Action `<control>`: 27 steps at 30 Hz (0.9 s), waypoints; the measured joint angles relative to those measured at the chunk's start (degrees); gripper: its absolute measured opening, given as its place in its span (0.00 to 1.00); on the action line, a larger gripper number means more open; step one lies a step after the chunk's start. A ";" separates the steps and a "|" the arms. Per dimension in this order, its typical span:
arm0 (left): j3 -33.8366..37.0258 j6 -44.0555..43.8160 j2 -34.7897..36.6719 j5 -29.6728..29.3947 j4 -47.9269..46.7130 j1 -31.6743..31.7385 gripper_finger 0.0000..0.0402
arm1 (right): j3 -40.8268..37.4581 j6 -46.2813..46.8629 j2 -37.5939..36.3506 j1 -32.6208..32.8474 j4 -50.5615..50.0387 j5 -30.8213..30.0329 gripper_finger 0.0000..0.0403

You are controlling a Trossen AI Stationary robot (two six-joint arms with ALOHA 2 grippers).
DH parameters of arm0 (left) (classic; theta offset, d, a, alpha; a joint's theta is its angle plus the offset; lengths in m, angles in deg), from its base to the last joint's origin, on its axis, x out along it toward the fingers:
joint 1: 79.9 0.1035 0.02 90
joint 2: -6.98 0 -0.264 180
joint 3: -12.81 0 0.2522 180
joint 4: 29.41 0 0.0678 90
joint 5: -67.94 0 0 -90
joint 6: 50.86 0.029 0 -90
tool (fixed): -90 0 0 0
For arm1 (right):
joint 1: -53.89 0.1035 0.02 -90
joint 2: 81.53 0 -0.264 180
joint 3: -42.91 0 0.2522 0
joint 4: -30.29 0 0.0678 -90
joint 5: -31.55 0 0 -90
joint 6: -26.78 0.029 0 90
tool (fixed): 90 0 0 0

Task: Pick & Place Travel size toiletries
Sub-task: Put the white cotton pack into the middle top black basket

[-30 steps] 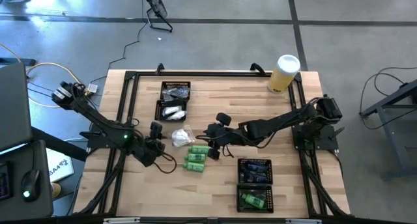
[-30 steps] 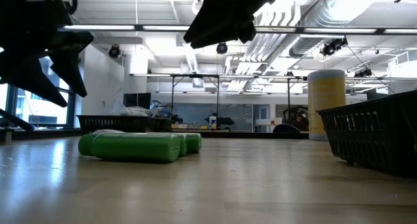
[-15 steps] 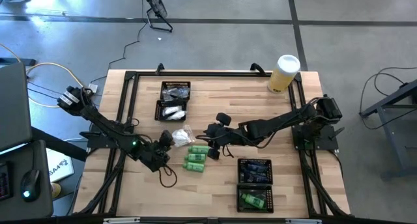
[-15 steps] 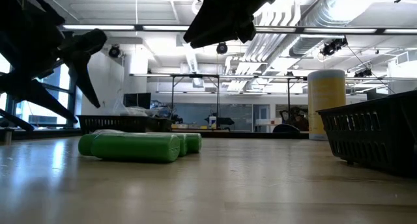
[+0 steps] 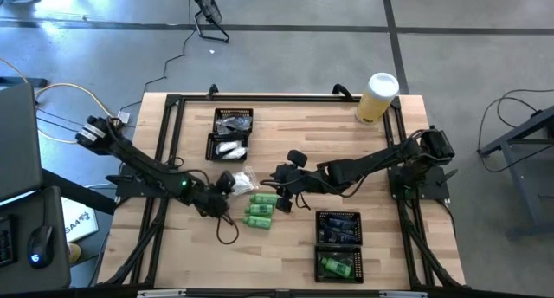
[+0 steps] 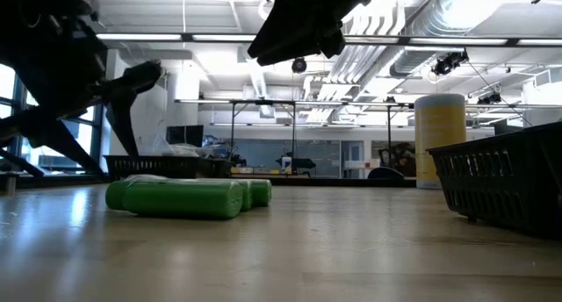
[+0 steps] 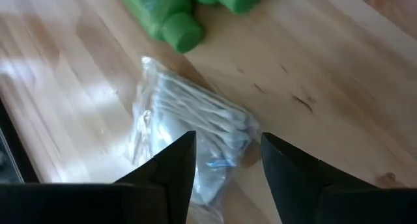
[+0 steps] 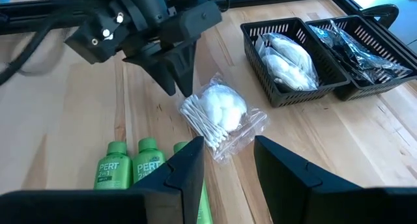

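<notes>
Nearest on the wooden table (image 5: 381,159), at the right, a black mesh tray (image 5: 338,245) holds a green bottle in its near compartment and dark items in its far one. Toward the middle, three green bottles (image 5: 260,210) lie side by side on the bare wood. Just beyond them lies a clear crinkly packet (image 5: 243,181) of cotton swabs and cotton balls. The left gripper (image 5: 227,182) hangs directly over the packet's left edge, its fingers (image 7: 174,164) apart and empty, the packet showing between them. The right gripper (image 5: 279,174) hovers just right of the packet, above the bottles, jaws parted and holding nothing. Farther back, left of centre, a second black tray (image 5: 231,134) holds white packets in its near compartment and dark wrapped items in its far one. At the far right corner stands a yellow cylinder (image 5: 377,98) with a white lid.
</notes>
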State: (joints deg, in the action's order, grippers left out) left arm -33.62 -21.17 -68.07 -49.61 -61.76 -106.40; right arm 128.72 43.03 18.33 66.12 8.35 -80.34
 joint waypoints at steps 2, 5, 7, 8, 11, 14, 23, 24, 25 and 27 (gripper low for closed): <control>1.19 3.21 -0.33 0.01 2.34 -0.02 0.41 | 0.00 0.00 0.01 0.00 -0.08 -0.09 0.32; 2.46 6.58 -0.86 -0.03 6.12 -0.02 0.41 | 0.00 0.00 0.00 0.00 -0.16 -0.16 0.32; 2.73 7.83 -1.99 -0.03 6.82 -0.02 0.41 | 0.00 0.00 0.00 0.00 -0.18 -0.15 0.32; 2.90 8.27 -2.56 -0.17 6.69 0.01 0.41 | 0.00 0.00 0.00 0.00 -0.18 -0.15 0.32; 3.02 9.47 -4.52 -0.92 7.24 0.33 0.41 | 0.00 0.00 0.00 0.00 -0.14 -0.17 0.32; 2.98 9.49 -6.45 -3.22 8.18 0.55 0.41 | 0.00 0.00 0.00 0.00 0.00 -0.19 0.32; 3.30 10.50 -6.93 -5.74 10.20 1.91 0.41 | 0.00 0.07 0.00 0.00 0.14 -0.25 0.32; 3.40 10.47 -6.89 -5.27 10.44 2.44 0.41 | 0.00 0.08 0.00 0.00 0.13 -0.30 0.32; 3.62 10.40 -6.85 -4.76 10.89 2.90 0.41 | 0.00 0.11 0.00 0.00 0.14 -0.31 0.32; 4.25 10.38 -6.82 -4.19 12.58 3.74 0.41 | 0.00 0.13 0.00 0.00 0.15 -0.33 0.32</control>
State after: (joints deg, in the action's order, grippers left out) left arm -29.37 -10.79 -74.89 -53.79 -49.18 -102.66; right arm 128.72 43.16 18.32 66.12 8.50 -80.68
